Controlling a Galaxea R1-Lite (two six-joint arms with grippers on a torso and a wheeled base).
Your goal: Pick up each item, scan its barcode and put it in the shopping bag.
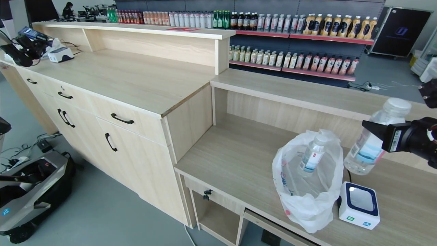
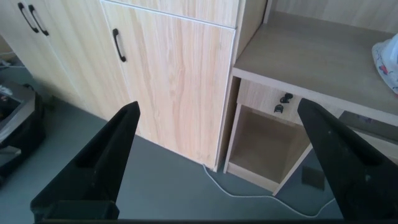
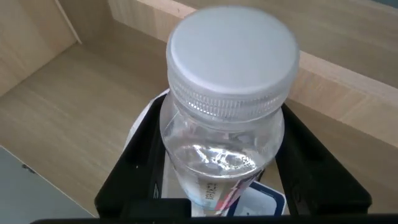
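Note:
My right gripper (image 1: 374, 131) is shut on a clear water bottle (image 1: 374, 140) with a white cap, held tilted above the counter to the right of the bag. From the right wrist, the bottle's body sits between the black fingers (image 3: 134, 168). A white plastic shopping bag (image 1: 309, 181) stands open on the lower counter with another water bottle (image 1: 312, 153) upright inside. The white and blue barcode scanner (image 1: 359, 205) lies just right of the bag. My left gripper (image 2: 217, 162) is open, hanging over the floor in front of the cabinets.
The lower wooden counter (image 1: 239, 153) has free room left of the bag. A taller counter with drawers (image 1: 112, 78) rises to the left. Shelves of drinks (image 1: 290, 27) line the back wall. A payment terminal (image 1: 60, 54) sits far left.

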